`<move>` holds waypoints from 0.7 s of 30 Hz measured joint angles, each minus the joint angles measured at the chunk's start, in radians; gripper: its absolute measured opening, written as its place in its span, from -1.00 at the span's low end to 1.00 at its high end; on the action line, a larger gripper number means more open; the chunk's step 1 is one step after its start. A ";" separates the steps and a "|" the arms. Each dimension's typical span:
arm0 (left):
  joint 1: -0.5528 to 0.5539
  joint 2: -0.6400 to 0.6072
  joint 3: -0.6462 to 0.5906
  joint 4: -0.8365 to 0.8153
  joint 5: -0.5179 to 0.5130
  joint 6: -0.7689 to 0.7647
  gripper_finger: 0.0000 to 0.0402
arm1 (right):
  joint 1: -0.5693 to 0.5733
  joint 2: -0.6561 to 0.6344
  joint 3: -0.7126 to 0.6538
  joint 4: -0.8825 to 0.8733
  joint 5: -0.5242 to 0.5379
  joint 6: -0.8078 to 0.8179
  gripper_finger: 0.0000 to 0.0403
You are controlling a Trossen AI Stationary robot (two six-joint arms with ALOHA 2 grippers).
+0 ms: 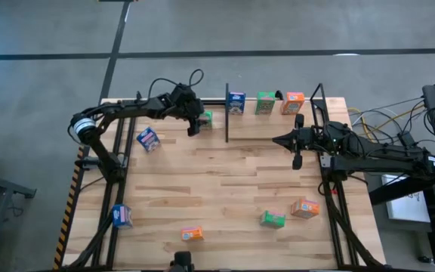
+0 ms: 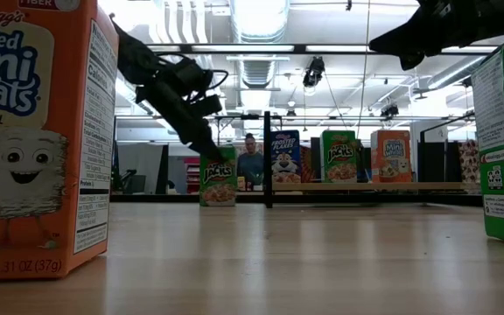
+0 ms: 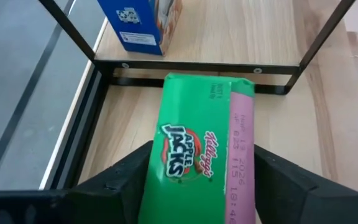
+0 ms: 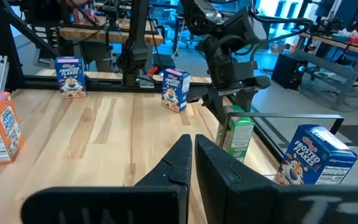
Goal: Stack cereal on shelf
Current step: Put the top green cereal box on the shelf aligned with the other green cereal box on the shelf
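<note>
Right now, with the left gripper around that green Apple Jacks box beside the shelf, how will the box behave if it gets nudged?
The green Apple Jacks box looks light and stiff. Upright and narrow on the table, it would probably tip easily.

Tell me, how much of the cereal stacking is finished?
Three boxes already stand on the shelf: blue, green, orange. The left pincer is around a fourth, a green box, on the table beside the shelf. Five other boxes are left on the table. The right pincer waits shut.
</note>
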 joint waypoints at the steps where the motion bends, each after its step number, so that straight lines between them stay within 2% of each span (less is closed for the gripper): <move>1: -0.002 -0.001 0.000 -0.001 0.000 -0.002 0.01 | 0.000 0.000 0.000 0.000 0.000 0.000 -0.94; 17: -0.025 -0.028 0.000 -0.029 -0.001 -0.039 -0.28 | 0.000 0.000 0.000 -0.007 -0.001 -0.019 -0.94; 21: -0.045 -0.069 0.007 -0.105 -0.002 -0.069 -0.30 | 0.000 0.000 -0.003 -0.055 -0.003 -0.063 -0.94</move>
